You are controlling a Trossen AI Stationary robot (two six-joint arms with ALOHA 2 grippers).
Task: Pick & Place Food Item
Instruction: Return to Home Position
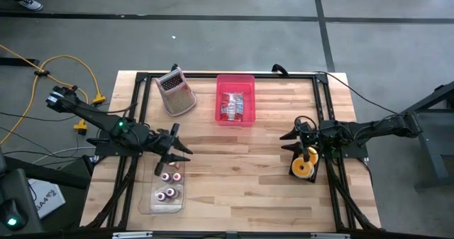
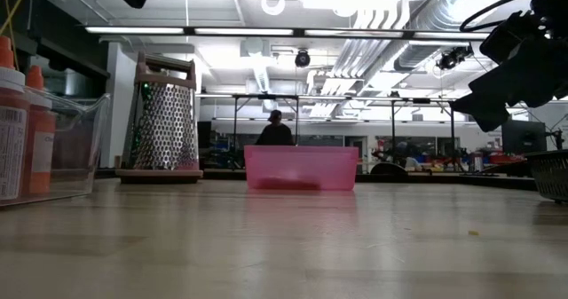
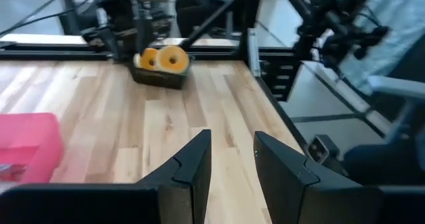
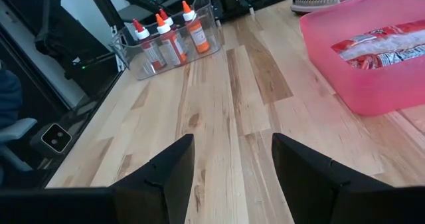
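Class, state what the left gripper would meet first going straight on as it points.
Likely nothing soon: the left gripper faces only wooden table; the black bin of yellow donuts lies slightly aside, though depth is unclear.

Overhead camera looks straight down; low one skims the tabletop (image 2: 284, 246); all four views share the pink bin (image 2: 302, 170)
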